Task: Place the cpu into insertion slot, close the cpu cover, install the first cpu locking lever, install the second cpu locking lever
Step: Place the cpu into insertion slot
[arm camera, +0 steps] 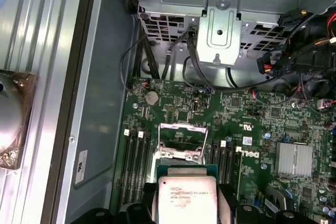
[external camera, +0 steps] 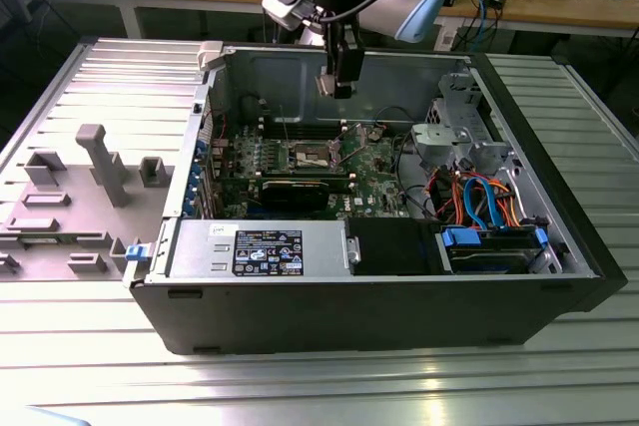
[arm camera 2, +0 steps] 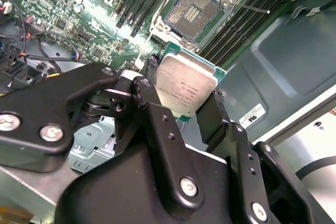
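My gripper [arm camera 2: 184,98] is shut on the cpu [arm camera 2: 186,83], a thin square chip with a silver top and green rim, gripped by its edges between the two black fingers [arm camera 2: 148,95]. In the exterior view the gripper [external camera: 336,87] hangs inside the open computer case, above the green board. The insertion slot [arm camera 2: 193,11] lies open on the board a short way beyond the chip, its contact field bare. It also shows in the exterior view, insertion slot [external camera: 310,155]. The cpu cover [arm camera: 181,155] stands raised just past the cpu [arm camera: 188,198]. A thin locking lever [arm camera 2: 252,8] sticks out beside the slot.
Long black memory slots [arm camera 2: 239,24] flank the socket on both sides. The case's grey wall [arm camera 2: 283,61] is close to the gripper. A metal drive cage [arm camera: 223,19] and cable bundles [external camera: 479,197] fill the case on the exterior view's right. A grey fixture tray [external camera: 90,187] lies outside.
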Robot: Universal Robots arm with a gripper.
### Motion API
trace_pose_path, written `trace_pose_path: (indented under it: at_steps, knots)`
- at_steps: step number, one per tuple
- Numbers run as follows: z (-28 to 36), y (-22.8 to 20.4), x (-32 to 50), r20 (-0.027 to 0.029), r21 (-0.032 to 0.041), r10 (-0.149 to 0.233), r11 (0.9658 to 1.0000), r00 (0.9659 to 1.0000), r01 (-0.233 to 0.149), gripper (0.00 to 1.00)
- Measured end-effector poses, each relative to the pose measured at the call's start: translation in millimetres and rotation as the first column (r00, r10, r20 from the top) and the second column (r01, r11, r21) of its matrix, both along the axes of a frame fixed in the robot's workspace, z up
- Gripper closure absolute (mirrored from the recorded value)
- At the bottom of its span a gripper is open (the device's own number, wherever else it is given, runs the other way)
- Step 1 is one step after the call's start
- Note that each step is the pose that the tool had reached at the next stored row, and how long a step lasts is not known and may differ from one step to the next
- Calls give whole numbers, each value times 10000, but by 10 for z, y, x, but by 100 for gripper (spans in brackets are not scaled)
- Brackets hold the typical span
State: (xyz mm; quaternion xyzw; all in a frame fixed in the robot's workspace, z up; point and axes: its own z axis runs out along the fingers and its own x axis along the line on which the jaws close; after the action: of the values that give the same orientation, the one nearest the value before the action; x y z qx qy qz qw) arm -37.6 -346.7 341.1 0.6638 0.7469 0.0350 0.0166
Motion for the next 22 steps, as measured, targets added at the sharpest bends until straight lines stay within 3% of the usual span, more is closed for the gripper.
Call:
trace_pose_path:
  at_steps: [4,12,20,22]
  knots:
    - [-42,6,-5,-91,-21,-250,9997,9996,250,45]
    - [-71,6,-22,-413,-34,-549,9985,9976,548,45]
    - [-90,6,-25,-586,-44,-743,9972,9955,741,45]
    - [-103,6,-27,-663,-51,-842,9964,9942,840,45]
